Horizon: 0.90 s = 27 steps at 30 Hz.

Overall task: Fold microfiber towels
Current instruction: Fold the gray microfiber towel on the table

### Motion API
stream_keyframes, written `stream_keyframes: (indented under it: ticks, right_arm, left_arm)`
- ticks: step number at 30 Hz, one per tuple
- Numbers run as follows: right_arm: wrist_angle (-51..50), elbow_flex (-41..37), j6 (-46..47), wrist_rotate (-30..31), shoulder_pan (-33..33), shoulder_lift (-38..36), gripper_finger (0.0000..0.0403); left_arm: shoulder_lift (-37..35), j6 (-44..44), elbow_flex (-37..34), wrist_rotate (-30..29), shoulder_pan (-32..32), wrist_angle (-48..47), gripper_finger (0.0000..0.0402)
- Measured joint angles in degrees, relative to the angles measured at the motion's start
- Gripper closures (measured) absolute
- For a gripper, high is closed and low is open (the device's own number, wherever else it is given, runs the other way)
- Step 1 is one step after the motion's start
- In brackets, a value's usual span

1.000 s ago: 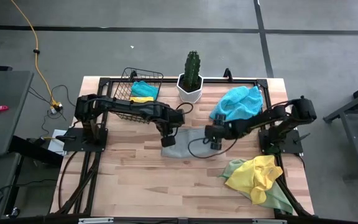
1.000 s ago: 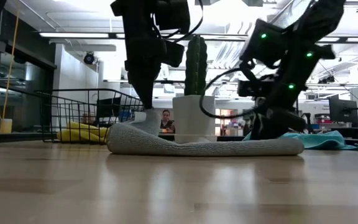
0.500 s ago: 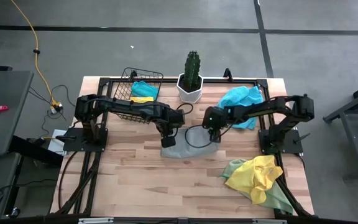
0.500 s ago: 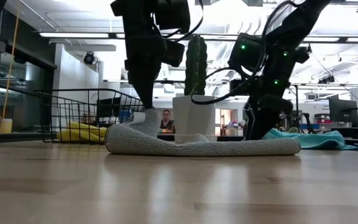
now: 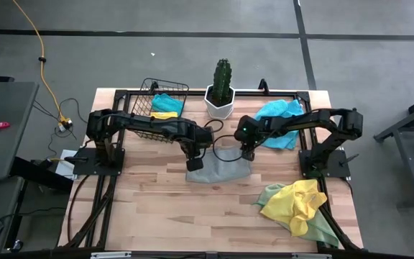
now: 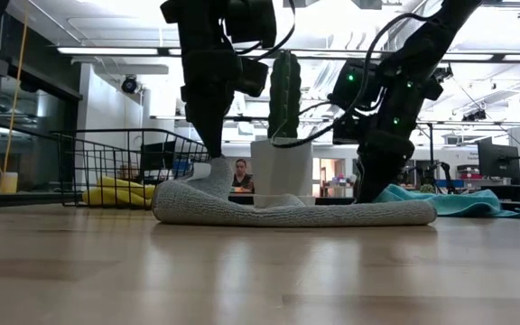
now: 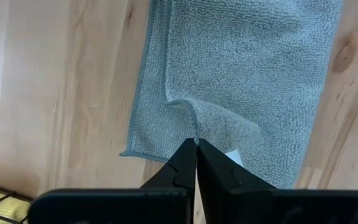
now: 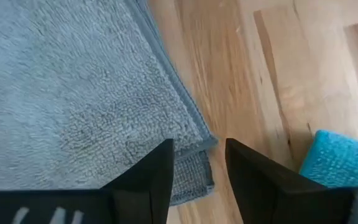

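Note:
A grey towel (image 5: pixel 221 171), folded into a strip, lies flat on the table's middle; it also shows in the low view (image 6: pixel 296 213). My left gripper (image 5: pixel 194 164) is shut on it at its left end. My right gripper (image 5: pixel 247 152) is open and stands over the towel's far right corner (image 8: pixel 199 138), one finger on either side of it. A turquoise towel (image 5: pixel 279 116) lies bunched at the far right. Yellow and pale green towels (image 5: pixel 297 205) lie heaped at the near right. My left gripper pinches a small raised pucker (image 7: pixel 194 124) of the grey towel's top layer between its two fingertips, near the towel's left end. The fingers point down from above. The pucker rises in a low peak (image 6: pixel 213 177); the remainder of the towel lies on the table. My right gripper: whether its fingers touch the towel, I cannot tell.
A black wire basket (image 5: pixel 162 92) at the far left holds folded turquoise and yellow towels. A potted cactus (image 5: pixel 221 88) stands at the far middle, just behind the grey towel. Bare wood lies along the near edge, left and middle.
My right gripper has gone toward the table's far edge and a little to the left, from the towel's right end to its far right corner. The towel's right end now lies a little farther left. My left gripper has kept its hold.

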Motion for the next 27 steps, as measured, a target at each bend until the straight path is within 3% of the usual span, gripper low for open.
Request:
stream_keyframes:
  ticks: [11,15,21,27]
  right_arm:
    - [3.20,-0.54,-0.82,1.07,0.02,2.03,0.0268]
    - [3.69,-0.54,-1.77,1.11,0.00,2.06,0.0300]
    - [4.08,-0.54,-2.67,0.94,0.02,2.04,0.0393]
    - [1.06,-0.61,-3.12,2.66,0.04,-1.01,0.0380]
  left_arm:
    - [0.00,-0.56,0.00,0.50,-0.60,0.04,0.0401]
    - [-0.02,-0.56,0.00,0.49,-0.73,-0.01,0.0401]
    - [-0.02,-0.58,0.00,0.35,-0.72,-0.07,0.0401]
    - [-0.02,-1.00,0.00,-0.21,-0.72,-0.14,0.0401]
